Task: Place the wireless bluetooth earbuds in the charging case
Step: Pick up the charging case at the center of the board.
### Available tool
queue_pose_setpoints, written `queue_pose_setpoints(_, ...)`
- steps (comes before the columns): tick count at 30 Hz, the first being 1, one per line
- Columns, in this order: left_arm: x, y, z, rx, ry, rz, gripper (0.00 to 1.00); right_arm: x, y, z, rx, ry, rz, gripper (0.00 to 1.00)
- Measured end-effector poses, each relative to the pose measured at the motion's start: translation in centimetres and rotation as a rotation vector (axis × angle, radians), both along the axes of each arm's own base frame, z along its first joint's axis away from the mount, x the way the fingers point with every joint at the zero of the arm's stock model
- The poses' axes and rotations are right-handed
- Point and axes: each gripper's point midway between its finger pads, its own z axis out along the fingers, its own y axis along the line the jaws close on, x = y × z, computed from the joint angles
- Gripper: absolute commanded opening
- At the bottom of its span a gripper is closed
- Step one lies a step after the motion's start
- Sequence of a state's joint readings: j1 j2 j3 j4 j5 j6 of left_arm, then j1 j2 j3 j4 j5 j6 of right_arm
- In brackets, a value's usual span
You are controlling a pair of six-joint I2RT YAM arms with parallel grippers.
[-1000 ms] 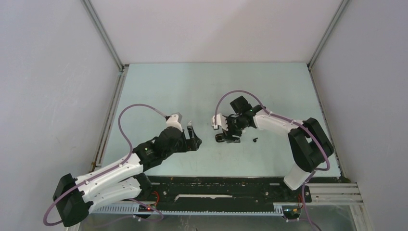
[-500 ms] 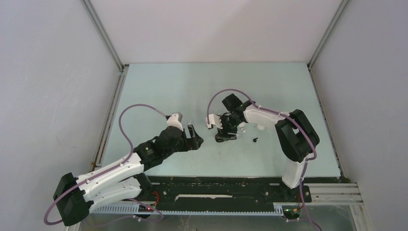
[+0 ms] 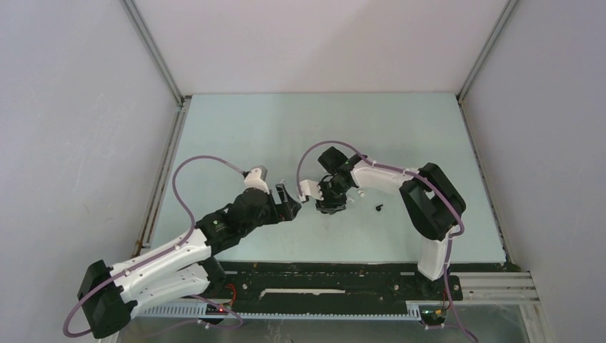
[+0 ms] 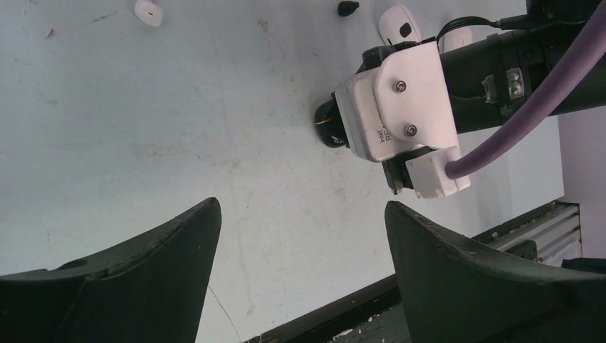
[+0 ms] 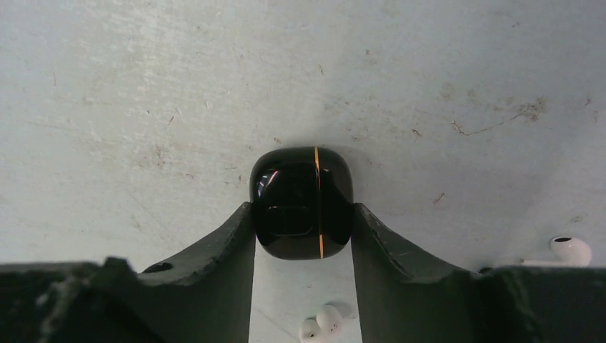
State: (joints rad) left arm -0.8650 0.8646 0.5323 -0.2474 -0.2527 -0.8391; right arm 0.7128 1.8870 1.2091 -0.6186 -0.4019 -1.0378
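Note:
A glossy black charging case [image 5: 301, 212] with a thin orange seam line is pinched between my right gripper's [image 5: 301, 218] fingers, low over the table. In the top view the right gripper [image 3: 330, 203] is at mid-table, close to my left gripper [image 3: 291, 203]. The left gripper [image 4: 304, 214] is open and empty; the case [image 4: 327, 123] shows just beyond it, under the right wrist. White earbuds [image 5: 321, 323] lie behind the right fingers, and another white earbud [image 5: 569, 250] lies to the right. A tiny black earbud [image 3: 379, 208] lies right of the case.
In the left wrist view a white earbud [image 4: 148, 10], the black earbud [image 4: 348, 7] and a white rounded piece [image 4: 398, 21] lie at the far edge. The black front rail [image 3: 343, 282] runs along the near edge. Grey walls enclose the table.
My right gripper has closed on the black case, close to the left gripper. The left gripper has barely moved and stays open.

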Motion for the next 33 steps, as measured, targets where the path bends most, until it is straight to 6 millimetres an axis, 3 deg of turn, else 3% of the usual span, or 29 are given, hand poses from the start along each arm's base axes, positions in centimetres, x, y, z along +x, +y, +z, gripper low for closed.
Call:
queue_pose_setpoints(3, 0.0, 0.2, 0.1, -0.004, -0.008, 0.008, 0.9, -0.1, 0.1, 0.1, -0.002, 0.002, -0.009, 0.29)
queue_pose_setpoints(9, -0.1, 0.9, 1.0, -0.034, -0.042, 0.029, 0.88, -0.4, -0.7, 1.5, 0.03, 0.036, -0.088, 0.27)
queue_pose_setpoints(12, -0.3, 1.1, 1.3, -0.054, -0.057, 0.028, 0.86, -0.6, -1.7, 5.3, 0.117, 0.02, -0.155, 0.28)
queue_pose_setpoints(14, -0.2, 0.5, 1.5, -0.064, -0.063, 0.007, 0.84, -0.6, -2.2, 9.4, 0.212, -0.029, -0.195, 0.29)
queue_pose_setpoints(17, -0.3, -1.9, 1.8, -0.075, -0.041, -0.077, 0.82, -1.2, -2.5, 16.0, 0.365, -0.136, -0.222, 0.29)
queue_pose_setpoints(20, -0.7, -4.8, 3.1, -0.086, -0.019, -0.171, 0.82, -2.8, -2.6, 19.5, 0.471, -0.194, -0.224, 0.3)
queue_pose_setpoints(24, -0.9, -10.0, 7.9, -0.154, -0.046, -0.317, 0.79, -4.7, -3.5, 18.4, 0.479, -0.161, -0.248, 0.3)
queue_pose_setpoints(27, -1.2, -12.2, 10.0, -0.211, -0.057, -0.381, 0.75, -5.5, -4.2, 16.6, 0.449, -0.125, -0.272, 0.3)
queue_pose_setpoints(30, -1.2, -13.5, 9.5, -0.221, -0.026, -0.412, 0.7, -6.0, -4.7, 15.7, 0.435, -0.107, -0.288, 0.3)
queue_pose_setpoints(33, -1.4, -14.4, 8.0, -0.211, 0.031, -0.432, 0.7, -6.2, -5.0, 16.2, 0.452, -0.116, -0.302, 0.3)
